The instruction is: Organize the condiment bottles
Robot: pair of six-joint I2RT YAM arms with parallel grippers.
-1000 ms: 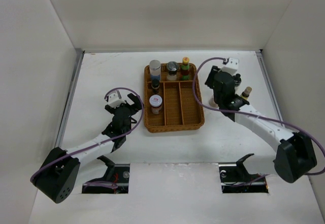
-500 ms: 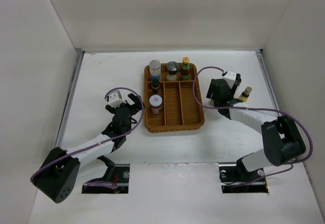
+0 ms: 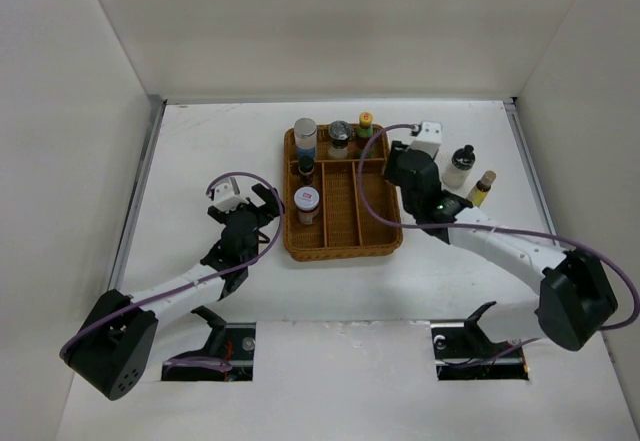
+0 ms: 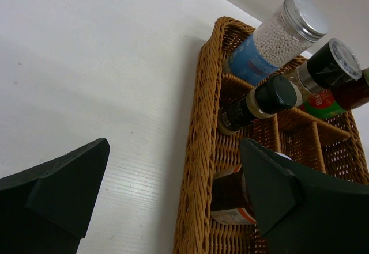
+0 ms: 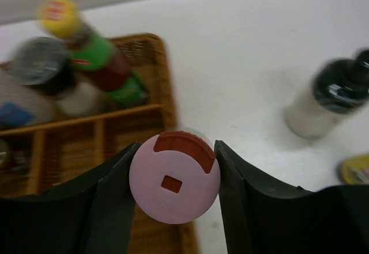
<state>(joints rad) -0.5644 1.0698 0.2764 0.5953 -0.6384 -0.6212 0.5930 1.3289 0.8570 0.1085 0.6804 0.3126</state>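
My right gripper [image 5: 174, 176] is shut on a pink-capped bottle [image 5: 174, 179] and holds it over the right rim of the brown woven tray [image 3: 392, 223]; in the top view the gripper [image 3: 403, 173] hides the bottle. A pale bottle with a black cap [image 3: 459, 167] and a yellow bottle [image 3: 481, 188] stand on the table to its right. In the tray's far row stand a silver-capped blue-label bottle [image 3: 305, 138], a dark-lidded jar [image 3: 340, 137] and a red-green bottle with a yellow cap [image 3: 366, 132]. A small black-capped bottle [image 3: 305, 169] and a white-lidded dark spice jar [image 3: 307, 204] stand in the left compartment. My left gripper [image 3: 262, 211] is open and empty beside the tray's left rim [image 4: 202, 150].
White walls close in the table at the back and both sides. The tray's two long right compartments [image 3: 355, 201] hold nothing. Cables loop over both arms.
My right gripper has moved left, from beside the loose bottles to the tray's right rim, uncovering the pale black-capped bottle. The left arm has not moved.
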